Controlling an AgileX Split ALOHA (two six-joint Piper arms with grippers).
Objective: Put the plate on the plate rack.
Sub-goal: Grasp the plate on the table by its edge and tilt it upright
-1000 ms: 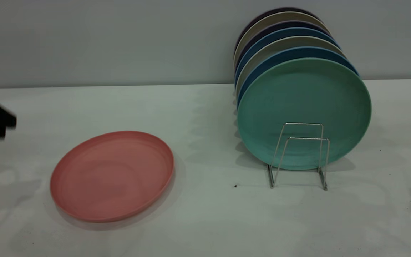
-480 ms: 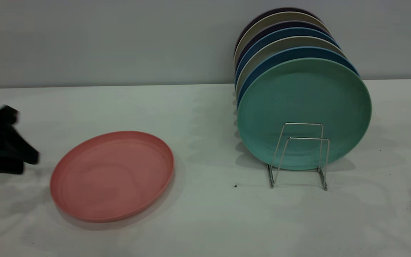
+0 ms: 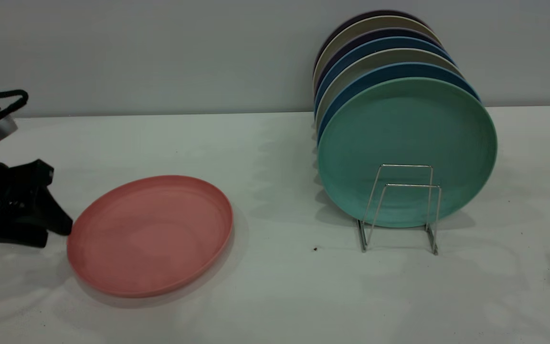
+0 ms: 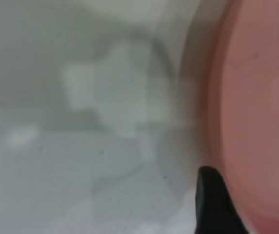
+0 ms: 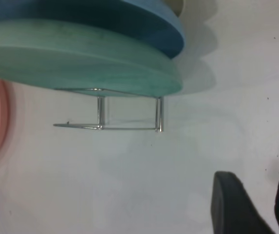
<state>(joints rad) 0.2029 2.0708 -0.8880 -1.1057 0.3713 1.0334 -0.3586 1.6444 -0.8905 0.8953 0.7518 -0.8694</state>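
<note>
Now closing in low from the table's left edge: left gripper (image 3: 58, 224), fingers apart and straddling the near rim of the plate (image 3: 151, 234), one fingertip (image 4: 214, 202) just outside the rim, seemingly readying a pinch on that raised lip. Lying flat on the white table (image 3: 275, 296), well apart from the plate rack (image 3: 399, 210). Leaving one front slot open ahead of the teal plate (image 3: 406, 148), presumably the intended spot. Waiting off to the side near the rack: right gripper (image 5: 263, 207), fingers slightly apart and holding nothing.
</note>
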